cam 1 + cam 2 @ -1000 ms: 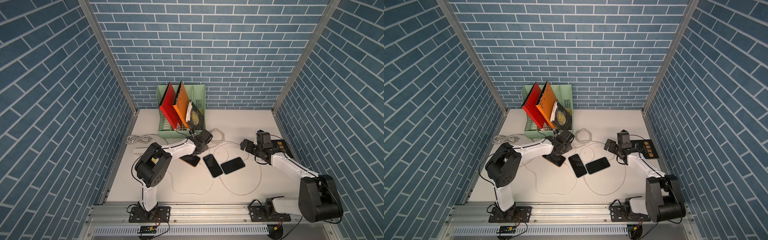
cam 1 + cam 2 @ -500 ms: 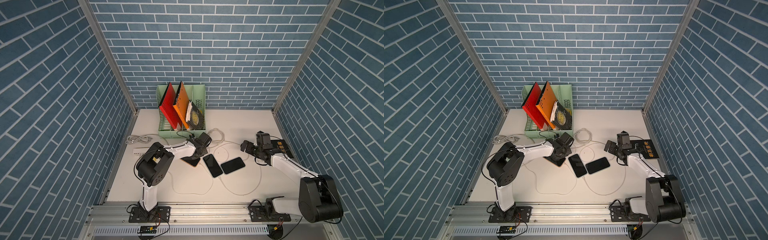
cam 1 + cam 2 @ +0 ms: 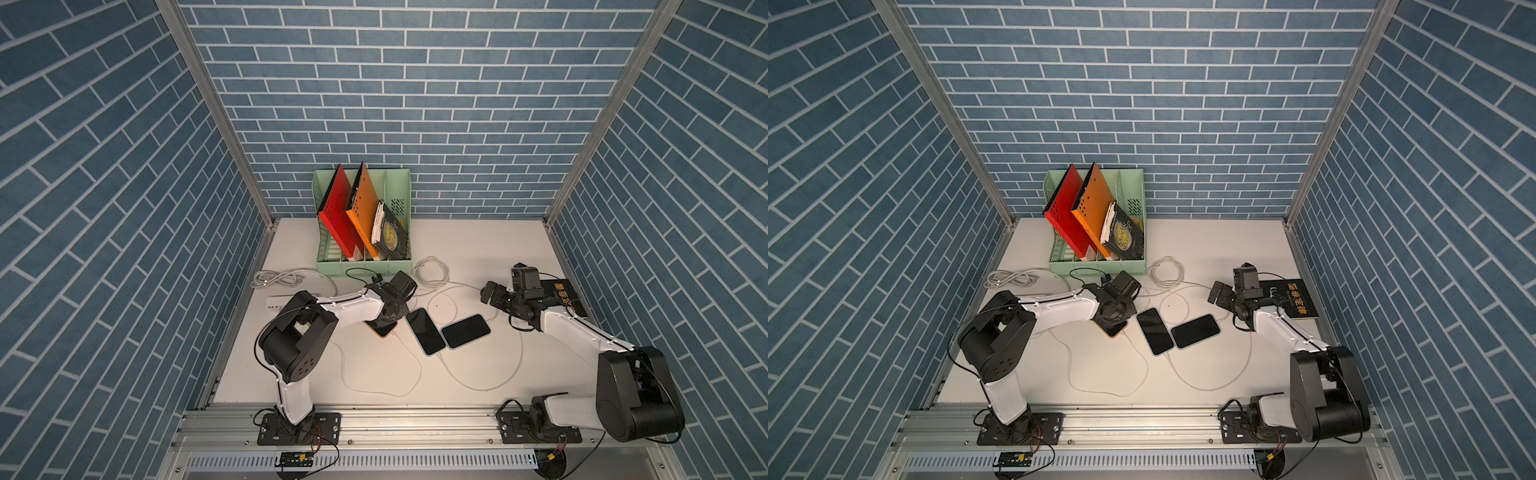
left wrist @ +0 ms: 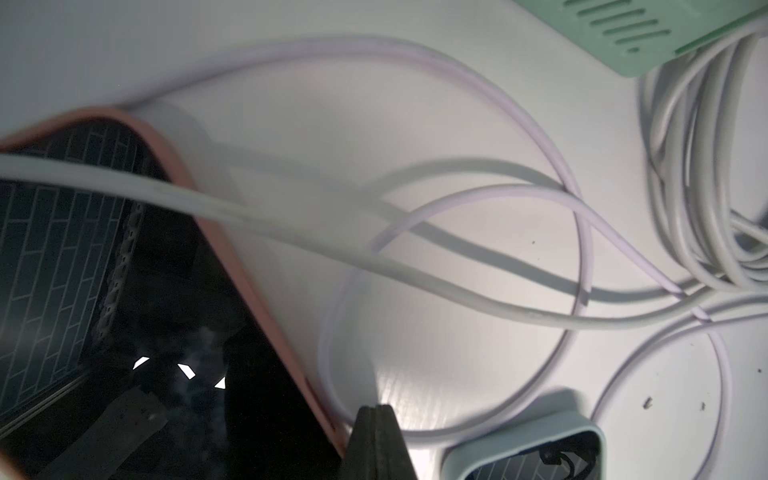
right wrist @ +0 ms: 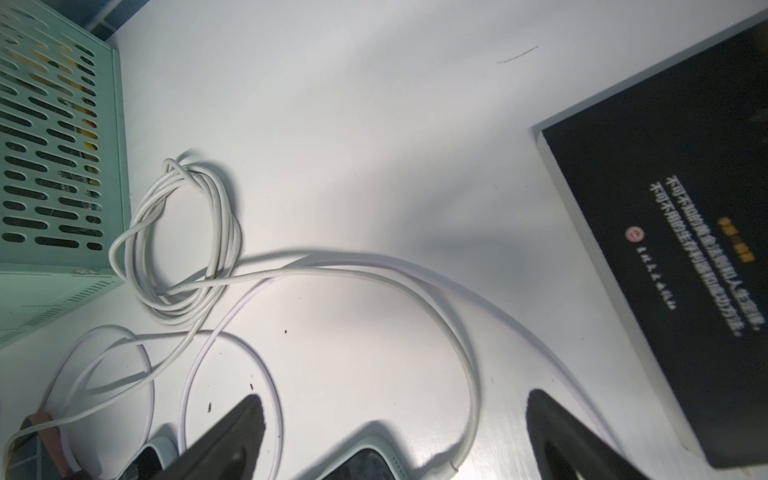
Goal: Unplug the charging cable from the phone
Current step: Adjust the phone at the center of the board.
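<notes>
- While the left arm's jaws are clenched, fingertips pressed flat together with nothing between them, they sit at the long edge of the orange-cased phone. I read that as a blunt tip set to steady the phone rather than a grasp. I cannot tell whether it touches.
- The right arm's jaws are released, fingers spread wide, hanging over the table above the light-blue-cased phone. I judge them ready to take a plug, not yet committed to one.
- The task's phone lies flat on the table, half under the left wrist in both top views. A thin charging cable seems to leave its near corner and loop toward me, so I take it as still plugged in.
- A black phone lies just beside it, touching the light-blue one. Cables run by these too, so picking the orange one is my inference from the left arm's pose.
- The left wrist view shows the shut tips, a blurred white cable draped across the screen, and the coiled cable beyond. I cannot make out the plug there.
- The top views give the layout: a green file rack at the back and a black book beside the right arm.
</notes>
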Controlling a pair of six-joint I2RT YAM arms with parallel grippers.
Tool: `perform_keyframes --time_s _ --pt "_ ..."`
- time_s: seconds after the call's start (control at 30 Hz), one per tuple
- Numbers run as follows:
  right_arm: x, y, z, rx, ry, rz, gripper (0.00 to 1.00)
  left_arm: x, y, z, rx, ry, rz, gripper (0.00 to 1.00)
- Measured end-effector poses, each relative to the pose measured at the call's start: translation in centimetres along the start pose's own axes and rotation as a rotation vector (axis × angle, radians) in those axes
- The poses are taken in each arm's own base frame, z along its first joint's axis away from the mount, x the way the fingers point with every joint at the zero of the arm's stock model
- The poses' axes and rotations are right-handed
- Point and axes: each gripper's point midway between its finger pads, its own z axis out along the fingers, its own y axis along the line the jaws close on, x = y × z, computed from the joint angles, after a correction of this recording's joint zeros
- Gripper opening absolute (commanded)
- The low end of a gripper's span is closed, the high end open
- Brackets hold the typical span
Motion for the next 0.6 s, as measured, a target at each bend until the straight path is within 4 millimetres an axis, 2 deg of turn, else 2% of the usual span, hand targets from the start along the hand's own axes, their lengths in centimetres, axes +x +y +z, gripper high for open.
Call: perform_keyframes --time_s 0.17,0.23,0.3,0.43,0.6 --pt "0.1 0.0 0.3 -0.003 0.005 0.001 0.99 0.2 0.7 -0.8 -0.007 0.000 0.003 0.00" --pt "0.2 0.0 0.5 -0.004 0.009 0.002 1.00 0.0 0.7 -1.1 -0.009 -0.005 0.009 0.09" --pt "0.3 0.0 0.6 -0.004 0.013 0.008 1.00 -0.4 0.4 -1.5 -0.007 -0.016 0.020 0.23" --pt "0.3 0.0 0.7 -0.004 0.014 0.018 0.99 -2.0 -0.8 -3.4 0.024 -0.072 0.012 0.58" --pt "0.3 0.0 0.7 -0.005 0.013 0.018 1.00 -3.5 -0.7 -5.9 0.035 -0.129 -0.025 0.88"
